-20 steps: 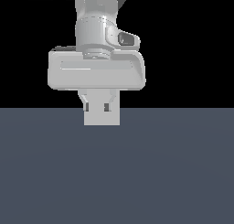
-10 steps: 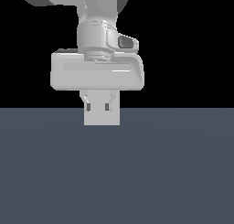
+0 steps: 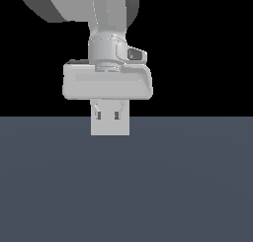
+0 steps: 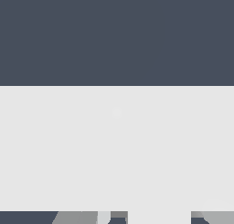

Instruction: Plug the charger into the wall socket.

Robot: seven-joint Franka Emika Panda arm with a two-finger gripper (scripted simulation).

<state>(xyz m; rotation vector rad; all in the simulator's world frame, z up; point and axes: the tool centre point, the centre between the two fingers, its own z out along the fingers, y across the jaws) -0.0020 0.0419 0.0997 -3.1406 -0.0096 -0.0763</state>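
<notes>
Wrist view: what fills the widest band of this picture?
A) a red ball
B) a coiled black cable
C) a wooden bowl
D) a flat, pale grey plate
D: a flat light grey square plate runs from one edge of the picture to the other, with nothing red, wooden or coiled in sight.

A light grey square plate, the wall socket (image 3: 110, 126), stands upright on a flat slate-grey floor (image 3: 188, 186), directly in front of the gripper (image 3: 108, 113). In the wrist view the same plate (image 4: 117, 147) fills the whole width of the picture, blocking the way straight ahead. To the exterior view's left and right of the plate, the floor lies open and unobstructed.
</notes>
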